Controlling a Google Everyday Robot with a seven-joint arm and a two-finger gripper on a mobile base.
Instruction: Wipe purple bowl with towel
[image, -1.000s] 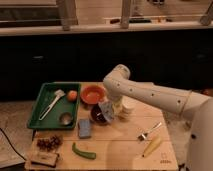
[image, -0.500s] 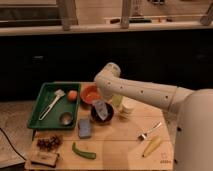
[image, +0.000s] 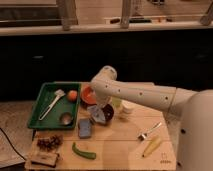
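Purple bowl (image: 106, 114) at frame centre has the gripper (image: 102, 109) pressing the towel (image: 96, 115) inside, wiping apparently underway; the fingers are closed.

You have a white arm (image: 145, 95) whose gripper (image: 102, 111) sits at the purple bowl (image: 106, 114) with a grey-blue towel (image: 97, 115). Nearby: a green tray (image: 46, 120), an orange bowl (image: 88, 95), a blue sponge (image: 85, 128), a green pepper (image: 83, 151), and a yellow banana (image: 151, 146).
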